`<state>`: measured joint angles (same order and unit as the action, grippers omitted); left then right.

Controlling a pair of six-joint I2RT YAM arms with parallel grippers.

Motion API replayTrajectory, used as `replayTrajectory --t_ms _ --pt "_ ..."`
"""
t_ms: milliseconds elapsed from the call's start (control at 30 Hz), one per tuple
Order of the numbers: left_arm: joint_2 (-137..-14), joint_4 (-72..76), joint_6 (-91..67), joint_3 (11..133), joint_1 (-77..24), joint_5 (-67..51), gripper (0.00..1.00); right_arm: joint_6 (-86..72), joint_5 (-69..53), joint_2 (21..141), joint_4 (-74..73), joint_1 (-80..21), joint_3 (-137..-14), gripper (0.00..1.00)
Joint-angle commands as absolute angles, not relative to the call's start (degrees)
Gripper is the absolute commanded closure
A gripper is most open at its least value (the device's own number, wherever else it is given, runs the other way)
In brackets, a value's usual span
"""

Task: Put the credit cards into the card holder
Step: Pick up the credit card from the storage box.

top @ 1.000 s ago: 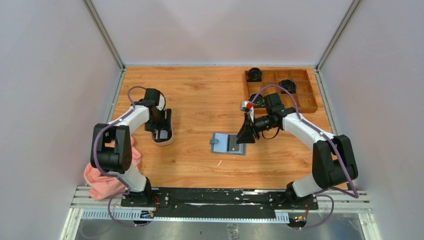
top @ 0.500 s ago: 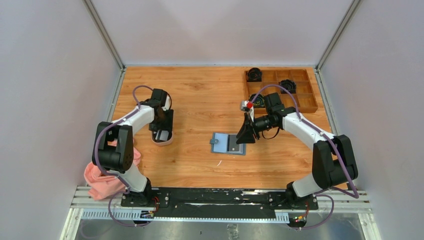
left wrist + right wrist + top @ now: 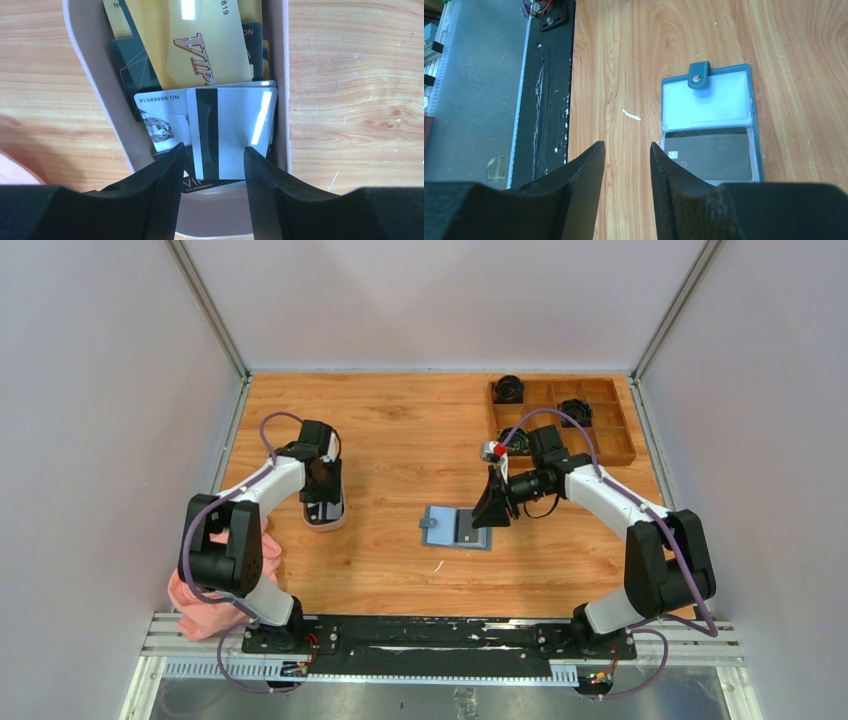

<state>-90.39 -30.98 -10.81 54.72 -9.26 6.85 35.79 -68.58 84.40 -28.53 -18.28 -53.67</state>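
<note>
Credit cards point(image 3: 195, 50) cut by top edge (lower ones overlapped).

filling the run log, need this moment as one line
left gripper open astride white card in dish | right gripper open, empty, beside card holder | card holder open, one dark card inside

White arm links point(image 3: 272, 474), black joints point(image 3: 226, 552), purple cables point(image 3: 283, 418), black textured fingers point(image 3: 161, 200), red wrist mark point(image 3: 498, 451)

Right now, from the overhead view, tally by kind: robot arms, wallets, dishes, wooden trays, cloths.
Robot arms: 2 (left arm, right arm)
Wallet: 1
Dish: 1
Wooden tray: 1
Pink cloth: 1
Total: 6
</note>
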Motion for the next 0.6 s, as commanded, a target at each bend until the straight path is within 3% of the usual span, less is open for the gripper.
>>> replayTrajectory --t_ms 0,200,567 --pt "-86.3 -28.8 -11.1 53.2 -9.6 8.3 0.50 36.0 -70.5 84.5 -30.1 -19.4 -55.6 0.58" --pt "-85.4 -28.7 -11.7 52.7 -9.3 7.2 0.49 35.1 -69.7 85.1 -30.1 -20.9 -56.6 0.58" --pt "-88.6 -26.7 -14.7 51.0 -5.3 -2.9 0.40 34.9 -69.5 86.0 -30.2 -21.6 -56.7 0.58"
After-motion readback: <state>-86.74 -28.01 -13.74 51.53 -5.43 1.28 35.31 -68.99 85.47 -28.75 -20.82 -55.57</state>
